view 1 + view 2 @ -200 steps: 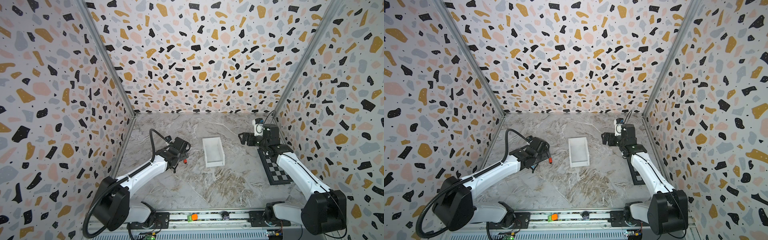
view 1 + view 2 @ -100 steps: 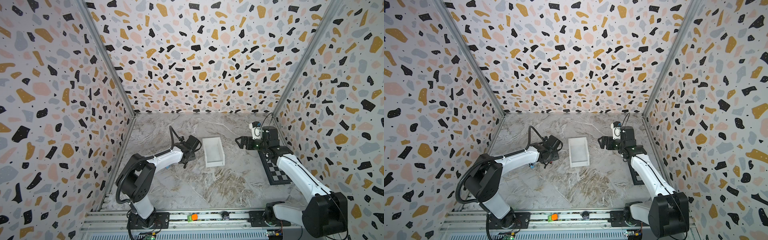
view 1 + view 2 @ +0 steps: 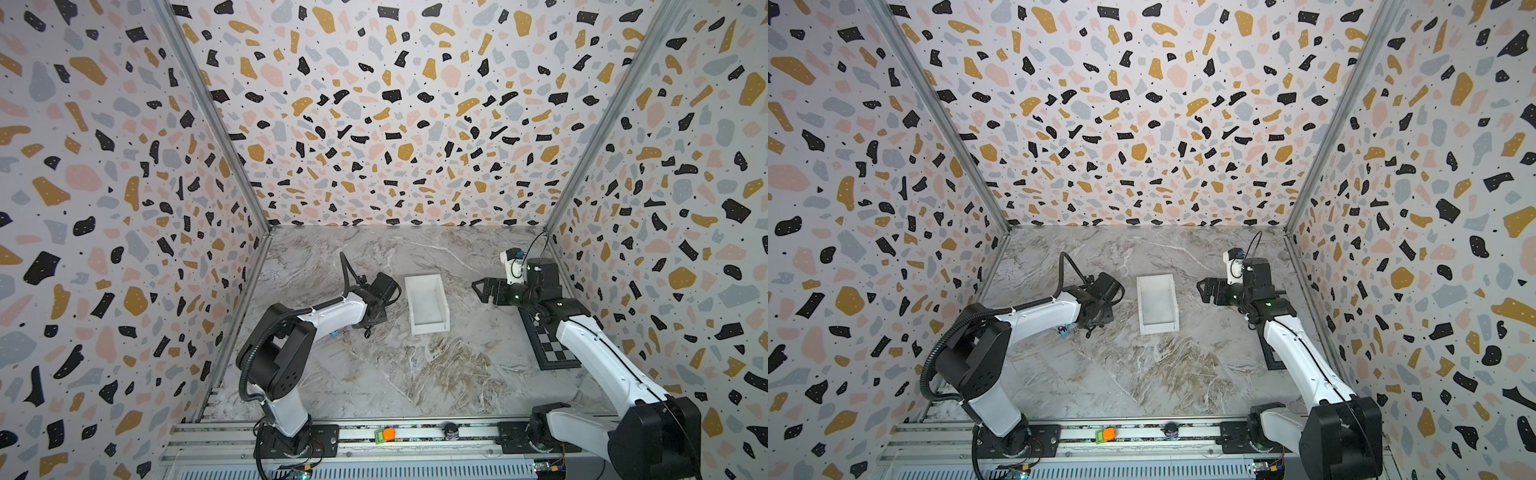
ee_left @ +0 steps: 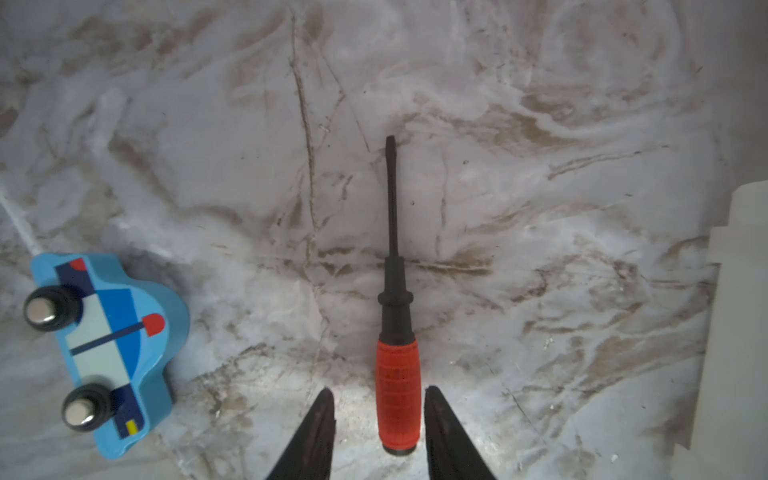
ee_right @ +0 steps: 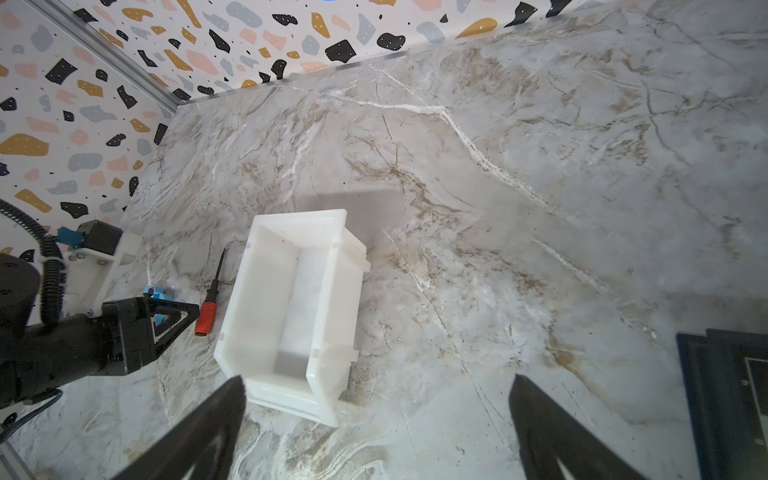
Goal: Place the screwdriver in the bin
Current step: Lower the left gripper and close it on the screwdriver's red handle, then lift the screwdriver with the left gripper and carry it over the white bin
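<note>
The left gripper (image 4: 379, 390) had drawn its jaws in around the screwdriver's (image 4: 397, 386) red handle. A gap remained on one side, so there was no grip yet. The screwdriver lay flat just beside the bin (image 5: 245, 299), outside it. The right gripper (image 5: 377, 378) hung wide open.

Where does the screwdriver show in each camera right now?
Left wrist: screwdriver, handle between the open jaws of the left gripper.
Right wrist: screwdriver lies between that gripper and the bin.
Top view: hidden under the left gripper.
Top view: hidden under it too, left of the bin.
Shared landmark: the white bin.
</note>
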Available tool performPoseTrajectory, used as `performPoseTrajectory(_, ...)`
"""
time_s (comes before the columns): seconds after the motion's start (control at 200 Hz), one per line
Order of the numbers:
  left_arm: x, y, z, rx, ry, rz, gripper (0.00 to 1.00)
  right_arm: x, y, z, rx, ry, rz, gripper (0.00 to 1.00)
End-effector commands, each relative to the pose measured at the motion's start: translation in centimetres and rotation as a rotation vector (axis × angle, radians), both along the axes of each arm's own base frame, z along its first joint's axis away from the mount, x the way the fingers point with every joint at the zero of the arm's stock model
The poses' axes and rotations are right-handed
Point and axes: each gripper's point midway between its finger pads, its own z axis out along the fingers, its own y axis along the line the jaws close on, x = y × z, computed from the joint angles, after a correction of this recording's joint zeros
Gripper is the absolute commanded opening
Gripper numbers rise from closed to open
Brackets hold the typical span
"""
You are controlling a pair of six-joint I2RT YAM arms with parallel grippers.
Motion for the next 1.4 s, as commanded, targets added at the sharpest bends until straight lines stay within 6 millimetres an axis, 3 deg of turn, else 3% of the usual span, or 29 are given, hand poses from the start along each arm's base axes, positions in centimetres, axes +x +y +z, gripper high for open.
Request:
performPoseTrajectory(0.0, 0.0, -0.2, -0.8, -0.007, 0.020, -0.021, 0.38, -0.7, -0.1, 0.5, 0.004, -0.005, 0.000, 0.99)
performPoseTrajectory(0.35, 0.5, -0.9, -1.9, -0.010, 0.035, -0.053, 0.36, -0.8, -0.3, 0.7, -0.004, -0.004, 0.000, 0.99)
performPoseTrajectory(0.506, 0.4, -0.4, -2.4, 0.004, 0.040, -0.047, 0.28, -0.8, -0.3, 0.6, -0.003, -0.001, 0.002, 0.99)
performPoseTrajectory(0.881, 0.5, 0.2, -3.9, 0.029, 0.059, -0.078, 0.27, -0.7, -0.4, 0.6, -0.008, 0.002, -0.003, 0.99)
performPoseTrajectory(1.006, 0.5, 0.6, -3.8, 0.039, 0.063, -0.084, 0.12, -0.7, -0.4, 0.8, -0.005, 0.000, -0.007, 0.99)
performPoseTrajectory(1.092, 0.9, 0.5, -2.5, 0.041, 0.048, -0.092, 0.04, -0.7, -0.4, 1.0, -0.002, -0.003, -0.007, 0.99)
performPoseTrajectory(1.207, 1.7, -0.5, 1.0, -0.010, -0.015, -0.101, 0.00, -0.8, -0.4, 1.2, -0.001, -0.002, -0.008, 0.99)
performPoseTrajectory(1.297, 2.5, -1.8, 5.0, -0.057, -0.093, -0.117, 0.00, -0.8, -0.3, 1.5, 0.006, -0.006, -0.004, 0.99)
performPoseTrajectory(1.397, 3.0, -4.6, 9.7, -0.105, -0.182, -0.181, 0.00, -0.7, -0.2, 2.0, 0.012, -0.013, 0.002, 0.99)
